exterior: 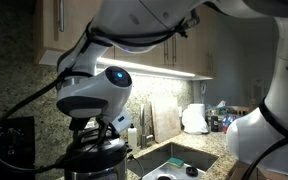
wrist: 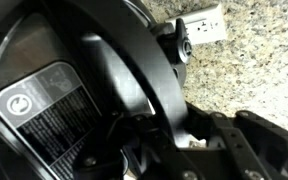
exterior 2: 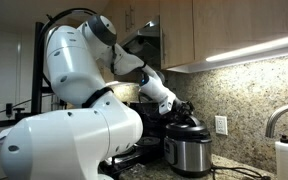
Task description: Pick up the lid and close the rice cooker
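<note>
1. Black and domed, the lid (exterior 2: 189, 128) sits right at the top of the rice cooker (exterior 2: 190, 155), whose steel side shows below it in an exterior view. The cooker stands on the kitchen counter (exterior 2: 239, 172) against the granite wall.
2. The end effector (exterior 2: 184, 110) is directly over the lid's middle, its fingers pressed together. It appears to be pinching the lid's knob, though the contact itself is hidden by the arm in the first exterior view.
3. Picking up looks done: the lid is at the end effector and no longer lying apart from the cooker.
4. Closing looks almost done. I cannot tell whether the rim is fully seated all round or is just above the pot.
5. What seems left: settle the lid level, let go of the knob, and lift the arm clear.
6. In the wrist view the lid (wrist: 134, 60) fills most of the picture as a dark curved surface. A grey sticker (wrist: 39, 110) lies on a black surface at the left.
7. The sticker carries a round symbol and several lines of fine print, too small and blurred to read. No brand name can be made out.
8. A white wall outlet (wrist: 209, 27) bears no legible writing.
</note>
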Controlling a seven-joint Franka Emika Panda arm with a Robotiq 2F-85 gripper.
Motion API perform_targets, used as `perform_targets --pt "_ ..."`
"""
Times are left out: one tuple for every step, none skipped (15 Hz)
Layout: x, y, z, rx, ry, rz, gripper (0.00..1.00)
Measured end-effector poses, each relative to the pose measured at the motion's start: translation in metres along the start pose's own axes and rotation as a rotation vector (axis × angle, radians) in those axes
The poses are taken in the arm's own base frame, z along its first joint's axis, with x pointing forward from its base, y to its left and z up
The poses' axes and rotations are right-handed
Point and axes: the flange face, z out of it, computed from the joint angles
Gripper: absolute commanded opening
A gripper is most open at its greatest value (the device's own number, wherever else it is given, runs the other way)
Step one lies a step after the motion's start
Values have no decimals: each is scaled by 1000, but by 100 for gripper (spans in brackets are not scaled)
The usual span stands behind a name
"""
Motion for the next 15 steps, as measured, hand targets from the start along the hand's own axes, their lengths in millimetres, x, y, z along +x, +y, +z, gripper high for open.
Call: perform_targets --pt "0 0 0 0 -2 0 1" --pt "0 0 0 0 -3 0 1" --pt "0 0 0 0 -2 0 1" --pt "1 0 0 -1 -4 0 1" --pt "3 0 -1 -7 -15 1 1" --pt "5 0 -2 -12 -26 2 1" --pt "6 0 -2 -16 -32 5 1" --pt "5 -1 -1 -16 -33 5 1" --pt "4 -1 -1 -12 -25 2 0" --pt "3 0 -1 -8 -20 -1 0" --pt "2 0 -1 -5 -18 -4 0" --pt "2 0 -1 -5 -18 -4 1" --pt "2 0 -1 -5 -18 -4 0" --pt "2 0 -1 -5 -18 -4 1" --pt "2 0 -1 -5 -18 -4 1"
